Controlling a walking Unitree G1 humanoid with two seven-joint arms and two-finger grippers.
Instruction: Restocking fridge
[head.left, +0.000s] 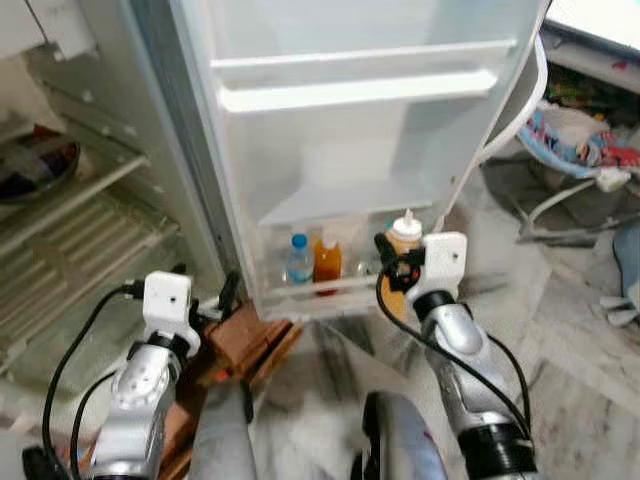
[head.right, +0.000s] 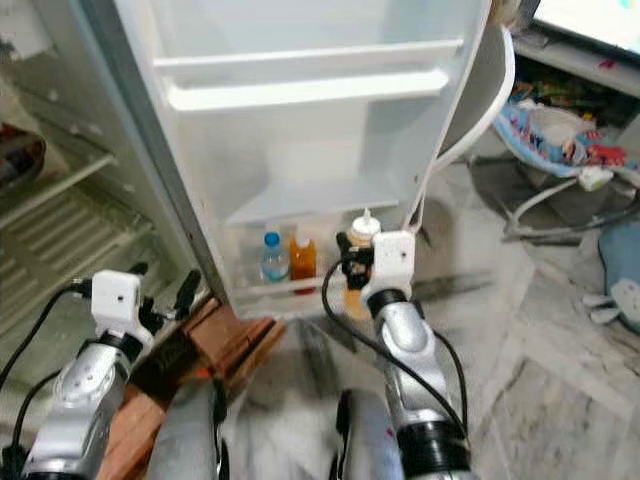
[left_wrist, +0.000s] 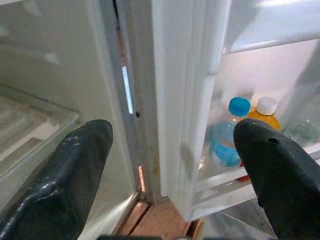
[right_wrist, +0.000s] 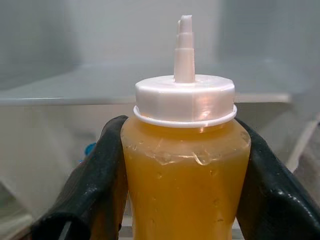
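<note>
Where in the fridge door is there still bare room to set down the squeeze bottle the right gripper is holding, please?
The upper door shelf looks bare along its whole length. The bottom door rack is crowded on its hinge side by the blue-capped bottle and orange bottle; its free patch is beside them, where the right gripper holds the squeeze bottle.

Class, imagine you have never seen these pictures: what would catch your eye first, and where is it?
The right gripper stands out first, clamping a squeeze bottle of orange sauce upright before the open fridge door. Next come the blue-capped bottle and the orange drink bottle standing side by side on the door's bottom shelf. The left gripper is open, pointing at the door's hinge edge.
</note>
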